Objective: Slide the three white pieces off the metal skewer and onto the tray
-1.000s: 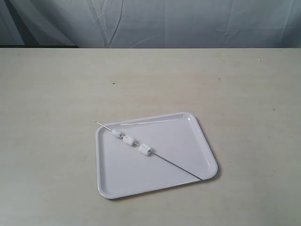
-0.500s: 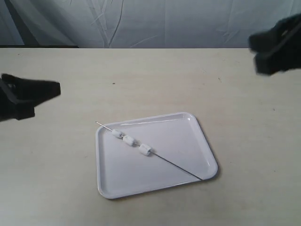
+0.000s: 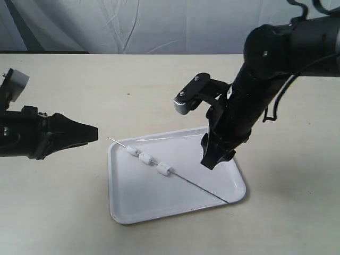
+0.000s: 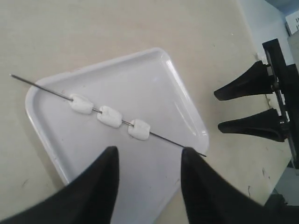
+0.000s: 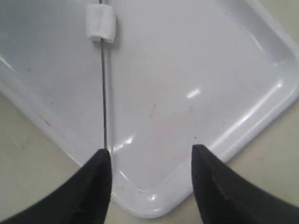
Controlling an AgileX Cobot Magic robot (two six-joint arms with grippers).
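Lower centre, the tray holds the metal skewer diagonally with three white pieces threaded on, while the left pincer and right pincer gape empty.

Three white pieces, silver-grey metal skewer, glossy white tray, plain beige table.

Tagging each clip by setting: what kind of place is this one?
Probably a lab or staged test bench rather than a kitchen: a plain beige table, a draped pale cloth backdrop behind it, and a white tray.
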